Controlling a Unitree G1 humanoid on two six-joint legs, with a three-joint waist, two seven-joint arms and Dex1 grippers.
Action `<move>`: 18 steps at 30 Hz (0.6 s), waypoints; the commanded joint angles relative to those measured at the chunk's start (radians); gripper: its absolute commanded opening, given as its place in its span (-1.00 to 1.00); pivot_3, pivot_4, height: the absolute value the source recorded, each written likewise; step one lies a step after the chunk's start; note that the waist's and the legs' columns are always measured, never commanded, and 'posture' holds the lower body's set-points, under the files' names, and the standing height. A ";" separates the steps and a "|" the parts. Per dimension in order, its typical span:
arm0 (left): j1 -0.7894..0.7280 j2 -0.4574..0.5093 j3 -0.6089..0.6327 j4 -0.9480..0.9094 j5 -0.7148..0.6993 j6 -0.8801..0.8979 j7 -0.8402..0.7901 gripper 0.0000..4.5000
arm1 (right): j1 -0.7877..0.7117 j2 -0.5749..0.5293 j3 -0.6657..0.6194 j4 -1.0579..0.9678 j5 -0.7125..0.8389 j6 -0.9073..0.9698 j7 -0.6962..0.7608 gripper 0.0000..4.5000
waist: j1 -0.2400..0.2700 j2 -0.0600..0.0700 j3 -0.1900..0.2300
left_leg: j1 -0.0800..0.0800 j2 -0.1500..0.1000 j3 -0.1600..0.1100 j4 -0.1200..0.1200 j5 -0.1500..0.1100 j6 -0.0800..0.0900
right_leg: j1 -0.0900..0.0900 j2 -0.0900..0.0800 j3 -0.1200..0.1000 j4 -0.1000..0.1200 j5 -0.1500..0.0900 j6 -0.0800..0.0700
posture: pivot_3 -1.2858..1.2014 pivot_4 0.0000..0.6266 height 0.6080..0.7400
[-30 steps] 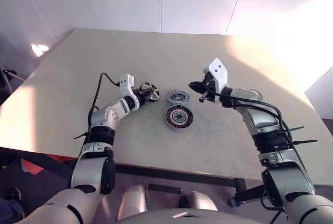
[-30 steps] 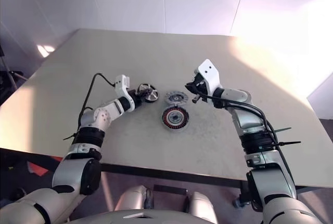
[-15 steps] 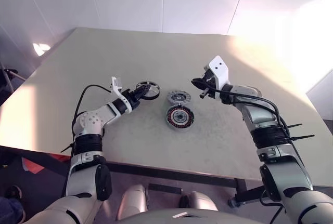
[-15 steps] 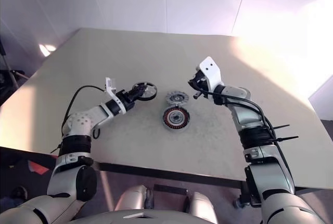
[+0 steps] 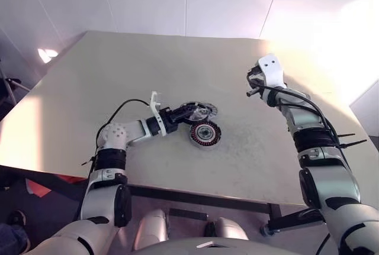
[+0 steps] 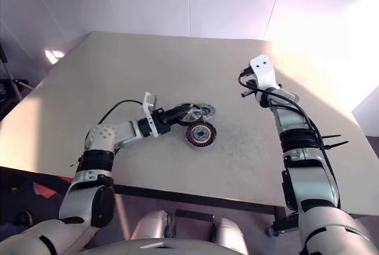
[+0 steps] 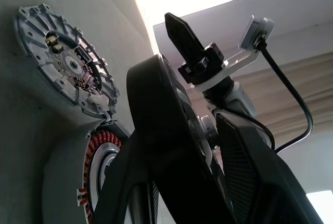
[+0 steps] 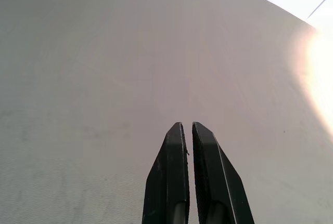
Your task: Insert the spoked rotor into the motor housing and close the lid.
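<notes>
Centrally on the beige desk [image 5: 89, 89] lies the motor housing [image 5: 205, 132], one dark disc with a copper winding ring, flat on the surface. Behind it, on its far side and almost touching its rim, lies the single lid [image 5: 206, 110], a light grey ribbed disc, also flat. One spoked rotor [image 5: 190, 113] hangs clear of the desk just to the left of the housing and partly in front of the lid; the left claw [image 5: 186, 113] is closed narrowly on its black rim, one finger on each face of the wheel, which the left wrist view shows tilted on edge above the housing's copper ring [image 7: 99, 146].

The right claw [image 5: 251, 84] is well to the right of the housing and farther back, above bare desk, its two fingers [image 8: 169, 182] pressed together with nothing between them.

Around the housing the desk is bare on all sides: wide open surface to its left, to its right as far as the sunlit corner, and behind the lid up to the far edge by the white wall. The near edge runs well in front of the housing.

Count: one rotor, one housing, one lid, two claws.
</notes>
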 commanded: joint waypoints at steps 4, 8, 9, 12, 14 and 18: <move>-0.088 -0.039 -0.063 0.092 0.051 -0.043 -0.091 -0.41 | -0.001 -0.011 -0.025 -0.047 0.000 -0.016 -0.015 -0.91 | -0.002 0.001 0.000 | -0.002 0.000 0.000 0.000 0.000 0.001 | -0.003 0.000 0.000 0.000 0.000 0.000 | 0.03 -1.00 1.00; -0.109 -0.047 -0.094 0.140 0.092 -0.055 -0.127 -0.41 | 0.018 -0.011 -0.030 -0.073 0.004 -0.007 -0.018 -0.91 | -0.001 0.001 0.001 | -0.002 0.000 0.000 0.000 0.000 0.001 | -0.003 0.000 0.000 0.000 0.000 0.000 | 0.03 -1.00 1.00; -0.111 -0.045 -0.106 0.146 0.107 -0.059 -0.136 -0.41 | 0.021 -0.013 -0.032 -0.077 0.005 -0.005 -0.018 -0.91 | -0.001 0.001 0.001 | -0.002 0.000 0.000 0.000 0.000 0.002 | -0.003 0.000 0.000 0.000 0.000 0.000 | 0.03 -1.00 1.00; -0.116 -0.042 -0.118 0.160 0.133 -0.069 -0.155 -0.41 | 0.024 -0.015 -0.036 -0.085 0.005 -0.001 -0.019 -0.91 | 0.000 0.001 0.001 | -0.002 0.000 0.000 0.000 0.000 0.001 | -0.003 0.000 0.000 0.000 0.000 0.000 | 0.03 -1.00 1.00; -0.118 -0.041 -0.117 0.166 0.145 -0.082 -0.163 -0.41 | 0.025 -0.016 -0.038 -0.088 0.006 0.001 -0.019 -0.91 | 0.000 0.001 0.001 | -0.002 0.000 0.000 0.000 0.000 0.001 | -0.003 0.000 0.000 0.000 0.000 0.000 | 0.03 -1.00 1.00; -0.118 -0.038 -0.103 0.165 0.154 -0.104 -0.172 -0.41 | 0.027 -0.015 -0.038 -0.086 0.005 -0.001 -0.020 -0.91 | 0.000 0.001 0.001 | -0.002 0.000 0.000 0.000 0.000 0.001 | -0.003 0.000 0.000 0.000 0.000 0.000 | 0.03 -1.00 1.00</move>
